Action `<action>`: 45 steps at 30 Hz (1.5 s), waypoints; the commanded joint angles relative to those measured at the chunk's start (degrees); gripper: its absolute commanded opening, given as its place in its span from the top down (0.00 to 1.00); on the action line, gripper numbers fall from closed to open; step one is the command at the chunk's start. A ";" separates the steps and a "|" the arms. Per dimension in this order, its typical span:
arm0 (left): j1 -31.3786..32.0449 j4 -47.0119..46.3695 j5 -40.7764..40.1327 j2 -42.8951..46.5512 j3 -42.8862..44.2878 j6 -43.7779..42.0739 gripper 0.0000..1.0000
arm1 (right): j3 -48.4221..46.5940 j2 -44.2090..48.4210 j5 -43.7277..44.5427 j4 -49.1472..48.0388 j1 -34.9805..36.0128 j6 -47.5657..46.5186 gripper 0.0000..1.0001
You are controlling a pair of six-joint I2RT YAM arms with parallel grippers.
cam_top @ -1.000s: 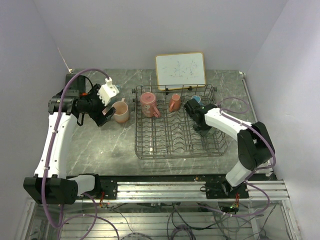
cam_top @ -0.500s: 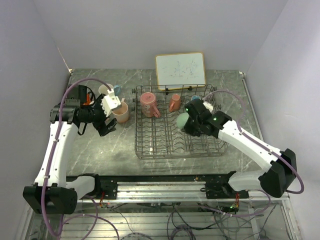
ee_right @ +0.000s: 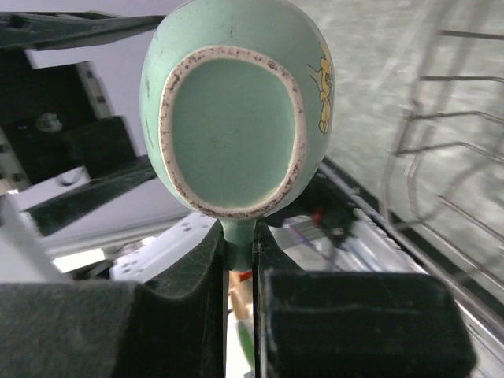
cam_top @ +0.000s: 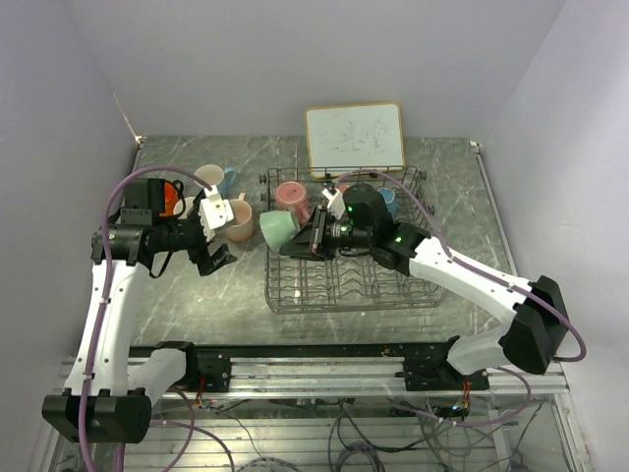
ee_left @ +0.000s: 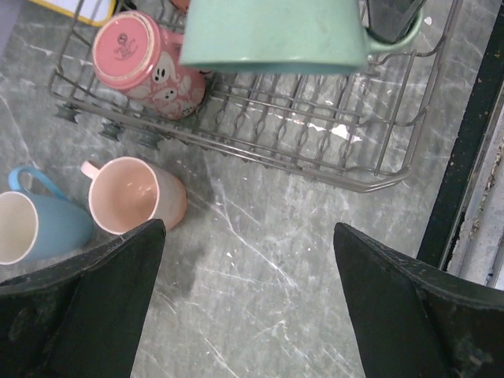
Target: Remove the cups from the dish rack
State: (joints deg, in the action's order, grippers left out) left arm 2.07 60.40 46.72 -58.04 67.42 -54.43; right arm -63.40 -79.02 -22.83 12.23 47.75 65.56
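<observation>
Table (cam_top: 226, 295): grey marbled top with both arms mounted at its near edge.

Dish rack (cam_top: 344, 285): grey wire basket at centre-right of the table. A wood-framed whiteboard (cam_top: 354, 138) stands upright just behind it.

Right arm (cam_top: 462, 280): reaches left across the rack. Right jaws are closed tight on the handle of a teal cup (cam_top: 278, 228). In the right wrist view the handle is pinched between the two pads and the cup body (ee_right: 236, 118) fills the frame. The cup is tipped on its side, lifted clear of the wires over the rack's left end. From the left wrist it shows as a teal body (ee_left: 272, 35) in front of the rack.

Left arm (cam_top: 103, 295): stretched over the table left of the rack. Left jaws are spread wide with nothing between them, only bare table below.

Cups in the rack:
- Pink cup (cam_top: 292, 197) at the far-left corner, lying tilted with its base showing (ee_left: 146, 67).
- Light blue cup (cam_top: 390, 200) at the far side, mostly hidden behind the right arm.

Cups on the table, left of the rack:
- Peach cup (cam_top: 239, 224), upright and just beside the rack (ee_left: 134, 197).
- Light blue cup with pale inside (cam_top: 211, 178), just beyond the peach one (ee_left: 39, 228).
- Orange-red cup (cam_top: 169, 200), farther left and partly behind the left arm.
</observation>
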 commanded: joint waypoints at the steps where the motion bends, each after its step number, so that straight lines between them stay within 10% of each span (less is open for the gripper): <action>1: -0.42 -3.01 4.51 2.22 -0.40 0.12 0.02 | 0.76 -1.64 -12.13 -23.35 0.62 9.18 1.00; 26: -0.42 -11.61 18.22 3.47 6.21 16.65 0.12 | 9.37 -0.40 -15.05 -52.67 5.83 25.41 1.00; 30: -0.42 -9.27 17.45 3.18 7.56 15.39 0.23 | 7.85 -1.71 -13.95 -55.77 7.26 27.12 1.00; 34: -0.41 -10.57 18.03 3.43 8.10 18.21 0.57 | 7.40 -3.21 -12.96 -57.92 9.16 28.26 1.00; 39: -0.44 -10.18 21.02 2.94 8.45 21.59 0.65 | 7.46 -5.58 -12.07 -61.20 9.75 30.18 1.00; 45: -0.42 0.36 5.14 -2.64 11.21 16.30 0.93 | 6.44 -3.57 -11.83 -45.01 6.24 22.32 0.44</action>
State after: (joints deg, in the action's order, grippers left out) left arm 1.69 53.84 61.67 -57.14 76.31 -36.21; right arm -54.50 -84.66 -35.70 -42.13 55.96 94.45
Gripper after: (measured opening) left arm 0.147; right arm 0.398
